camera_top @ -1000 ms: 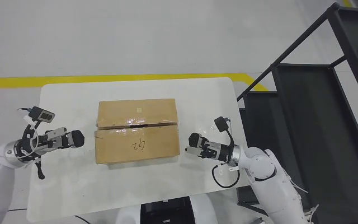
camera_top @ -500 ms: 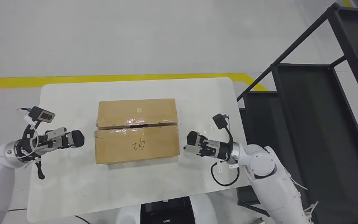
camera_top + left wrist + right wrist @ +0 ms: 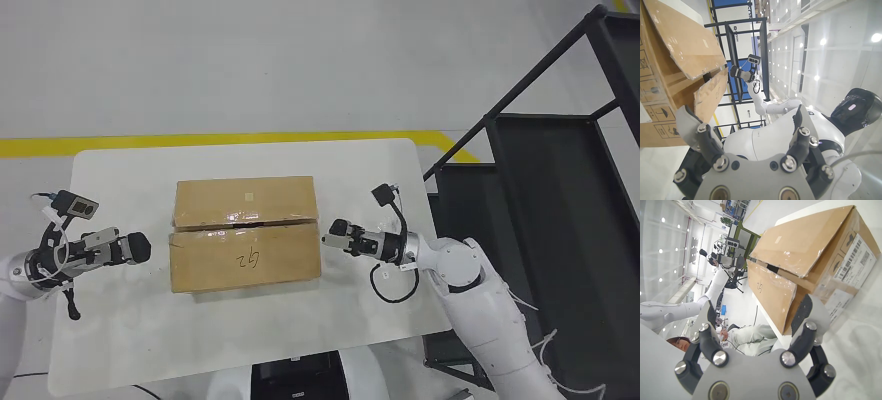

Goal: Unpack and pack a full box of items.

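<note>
At the middle of the tabletop (image 3: 120,180), the box (image 3: 246,233) sits with both flaps down and a gap at their seam.
The right pincer (image 3: 328,238), spread wide and empty, is just beside the box's end; the left pincer (image 3: 140,247), also spread and empty, hangs near the other end. Best to slip a finger under the end of the near flap (image 3: 245,260), then lift slowly.

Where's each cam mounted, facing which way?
Top view: overhead, looking down on table and box; left arm and right arm flank it.
Left wrist view: wrist-mounted, faces one box end past left gripper, jaws open.
Right wrist view: wrist-mounted, faces the opposite end past right gripper, jaws open.
Shared: both wrist views show the parted flaps.
</note>
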